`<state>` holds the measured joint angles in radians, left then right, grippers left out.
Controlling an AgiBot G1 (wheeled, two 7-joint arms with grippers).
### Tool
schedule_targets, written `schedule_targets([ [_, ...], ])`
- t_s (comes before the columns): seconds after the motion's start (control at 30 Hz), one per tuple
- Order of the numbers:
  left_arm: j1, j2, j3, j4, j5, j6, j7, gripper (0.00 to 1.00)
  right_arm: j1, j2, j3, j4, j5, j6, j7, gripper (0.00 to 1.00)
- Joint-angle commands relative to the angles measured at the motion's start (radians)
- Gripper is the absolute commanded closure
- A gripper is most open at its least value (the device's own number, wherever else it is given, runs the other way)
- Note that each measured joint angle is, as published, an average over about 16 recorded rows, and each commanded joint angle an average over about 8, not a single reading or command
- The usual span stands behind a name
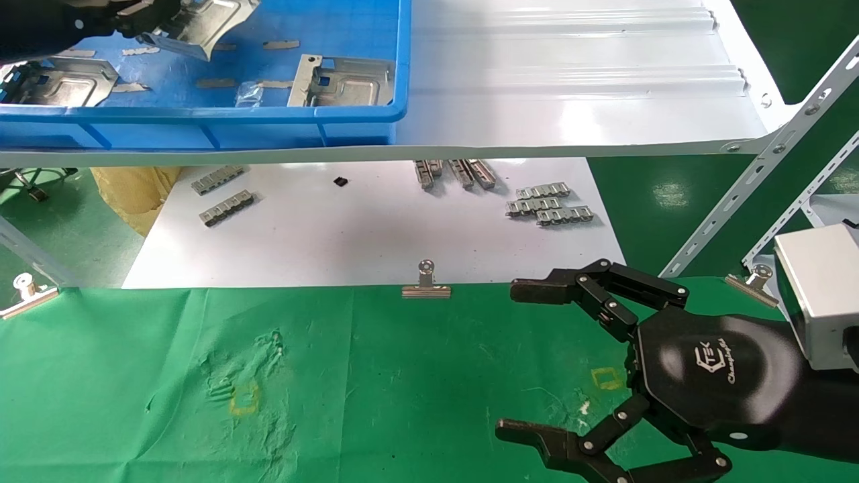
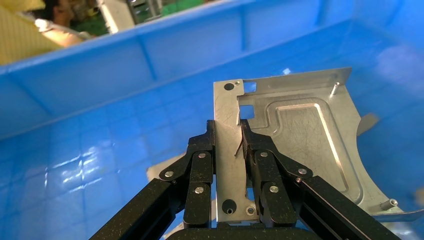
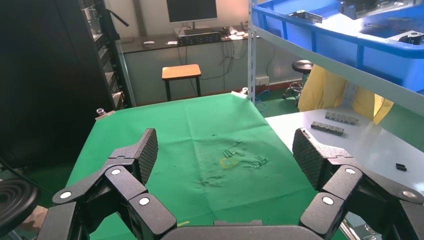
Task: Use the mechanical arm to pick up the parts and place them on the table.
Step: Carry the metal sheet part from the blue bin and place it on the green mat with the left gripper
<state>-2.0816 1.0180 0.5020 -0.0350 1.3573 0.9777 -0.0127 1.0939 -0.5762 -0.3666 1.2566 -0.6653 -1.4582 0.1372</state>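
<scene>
My left gripper is inside the blue bin on the shelf at the far left. It is shut on the flat edge of a silvery stamped part and holds it above the bin floor. In the left wrist view both fingers of the left gripper clamp that part. Two more parts lie in the bin. My right gripper is open and empty, high over the green table at the near right. In the right wrist view it spreads wide over the cloth.
The white ribbed shelf overhangs a white board with small slotted strips. Binder clips pin the cloth's far edge. Slanted shelf braces stand at the right. Yellow squares mark the cloth.
</scene>
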Motion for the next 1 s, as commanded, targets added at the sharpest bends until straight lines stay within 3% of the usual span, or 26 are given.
schedule_targets([
  [0.03, -0.002, -0.01, -0.008, -0.003, -0.012, 0.027, 0.004, 1.0, 0.0, 0.0, 0.0, 0.0, 0.0, 0.0, 0.0, 0.0],
  [0.53, -0.026, -0.078, -0.03, -0.113, -0.08, 0.59, 0.106, 1.0, 0.0, 0.0, 0.0, 0.0, 0.0, 0.0, 0.0, 0.0],
  [0.73, 0.054, -0.125, -0.011, -0.265, -0.17, 0.631, 0.141, 1.0, 0.0, 0.0, 0.0, 0.0, 0.0, 0.0, 0.0, 0.0],
  [1.0, 0.227, -0.269, 0.082, -0.556, -0.366, 0.624, 0.144, 1.0, 0.0, 0.0, 0.0, 0.0, 0.0, 0.0, 0.0, 0.0],
])
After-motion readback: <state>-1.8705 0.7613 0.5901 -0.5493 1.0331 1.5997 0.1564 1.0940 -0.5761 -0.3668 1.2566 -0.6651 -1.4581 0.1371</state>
